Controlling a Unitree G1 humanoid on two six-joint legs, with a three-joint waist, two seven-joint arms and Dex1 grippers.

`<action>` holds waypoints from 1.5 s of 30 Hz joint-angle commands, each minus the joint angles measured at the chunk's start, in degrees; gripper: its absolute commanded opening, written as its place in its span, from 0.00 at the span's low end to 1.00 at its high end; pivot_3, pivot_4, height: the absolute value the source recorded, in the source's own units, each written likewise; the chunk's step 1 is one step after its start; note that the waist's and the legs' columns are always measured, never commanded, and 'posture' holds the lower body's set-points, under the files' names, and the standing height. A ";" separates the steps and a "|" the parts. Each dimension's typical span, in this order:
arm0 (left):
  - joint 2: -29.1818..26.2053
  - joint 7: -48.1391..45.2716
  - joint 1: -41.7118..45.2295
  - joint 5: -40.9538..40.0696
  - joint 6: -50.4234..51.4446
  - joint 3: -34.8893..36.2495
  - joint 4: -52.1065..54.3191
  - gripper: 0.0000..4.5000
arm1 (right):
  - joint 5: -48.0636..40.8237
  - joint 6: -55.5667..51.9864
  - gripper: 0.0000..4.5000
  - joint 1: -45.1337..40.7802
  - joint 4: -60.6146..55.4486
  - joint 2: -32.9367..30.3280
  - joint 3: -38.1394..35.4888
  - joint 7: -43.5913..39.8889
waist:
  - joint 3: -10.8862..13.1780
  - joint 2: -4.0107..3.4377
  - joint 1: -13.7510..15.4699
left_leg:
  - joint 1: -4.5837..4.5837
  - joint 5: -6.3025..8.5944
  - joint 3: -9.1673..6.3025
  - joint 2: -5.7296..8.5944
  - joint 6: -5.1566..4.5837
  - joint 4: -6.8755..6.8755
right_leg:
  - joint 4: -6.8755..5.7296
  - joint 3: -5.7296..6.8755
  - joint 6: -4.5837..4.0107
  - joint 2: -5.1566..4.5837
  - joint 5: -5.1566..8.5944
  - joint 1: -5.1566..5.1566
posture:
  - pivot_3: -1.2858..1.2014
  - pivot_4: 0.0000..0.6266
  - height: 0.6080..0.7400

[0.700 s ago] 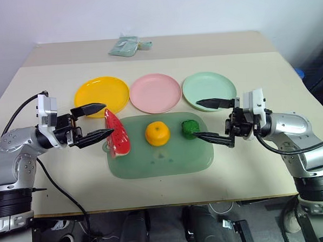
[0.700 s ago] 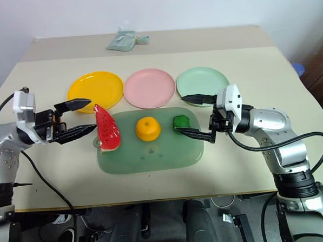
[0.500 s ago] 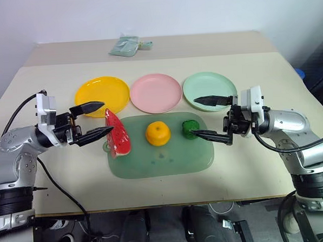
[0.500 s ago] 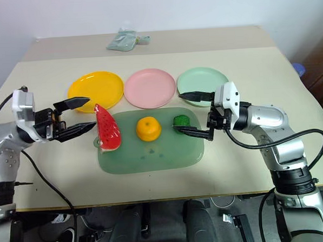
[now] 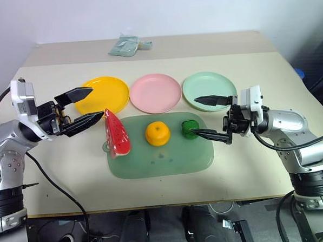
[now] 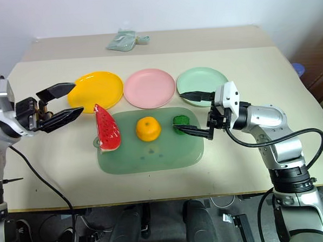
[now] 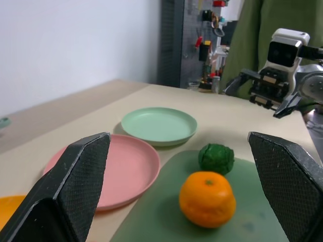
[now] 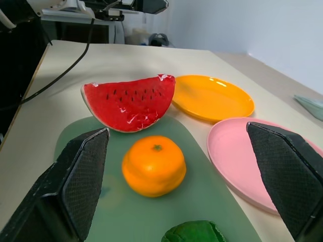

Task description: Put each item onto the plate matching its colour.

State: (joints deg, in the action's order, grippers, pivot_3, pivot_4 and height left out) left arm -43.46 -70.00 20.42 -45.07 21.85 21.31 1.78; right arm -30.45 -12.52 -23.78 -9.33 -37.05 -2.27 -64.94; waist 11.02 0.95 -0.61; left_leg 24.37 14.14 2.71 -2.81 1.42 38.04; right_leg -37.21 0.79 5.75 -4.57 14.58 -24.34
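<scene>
On a green mat lie a red watermelon wedge, a round orange fruit and a small dark-green lump. Behind the mat stand the yellow plate, the pink plate and the mint plate, all bare. My left gripper hovers open to the left of the wedge, pointing at it, apart from it. My right gripper is open just right of the green lump, one finger over the mint plate's rim and the other at the lump's side.
A crumpled pale green packet lies at the back of the table. Bare tabletop flanks the mat on both sides, and the front edge runs close below the mat.
My left gripper has drawn back to the left and slightly up, away from the watermelon wedge. The right gripper and all three items have stayed put.
</scene>
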 commanded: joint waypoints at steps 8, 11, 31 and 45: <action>-1.87 3.80 -2.12 -3.18 5.11 2.78 4.89 1.00 | 0.16 0.41 0.99 -2.73 1.45 0.02 -0.42 -0.73 | 0.00 0.00 -0.06 | 0.00 0.00 0.00 0.00 0.00 0.00 | 0.00 0.00 0.00 0.00 0.00 0.00 | 0.52 0.24 1.00; -2.08 7.21 -2.91 -4.50 8.31 3.31 6.74 1.00 | -0.21 -0.16 0.99 -3.14 1.28 0.46 -0.24 -0.79 | 0.00 0.00 0.06 | 0.00 0.00 -0.01 0.00 0.00 -0.01 | 0.00 0.00 0.00 0.00 0.00 0.00 | 0.52 0.24 1.00; 9.35 88.55 4.34 -20.35 53.13 3.41 37.19 1.00 | 0.86 3.68 0.99 -8.11 10.03 2.03 0.55 -5.83 | 0.00 0.04 0.01 | -0.03 -0.01 -0.10 0.04 0.01 0.01 | -0.06 -0.05 0.03 -0.02 -0.02 0.02 | 0.52 0.24 1.00; 15.33 113.83 0.63 -32.52 53.22 -1.68 35.75 1.00 | 0.40 3.09 0.99 -7.87 8.46 3.44 0.52 -4.10 | -0.01 0.06 0.19 | -0.04 -0.03 -0.08 0.09 0.06 0.03 | -0.08 -0.10 0.02 -0.06 -0.03 0.03 | 0.52 0.24 1.00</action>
State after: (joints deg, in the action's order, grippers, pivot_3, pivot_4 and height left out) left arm -27.16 42.89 21.64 -77.20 76.19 19.82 37.02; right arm -29.57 -9.69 -31.77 1.28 -33.64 -0.59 -69.46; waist 11.02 1.01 -0.43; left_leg 24.33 14.11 2.63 -2.71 1.47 38.07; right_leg -37.29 0.68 5.78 -4.63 14.55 -24.31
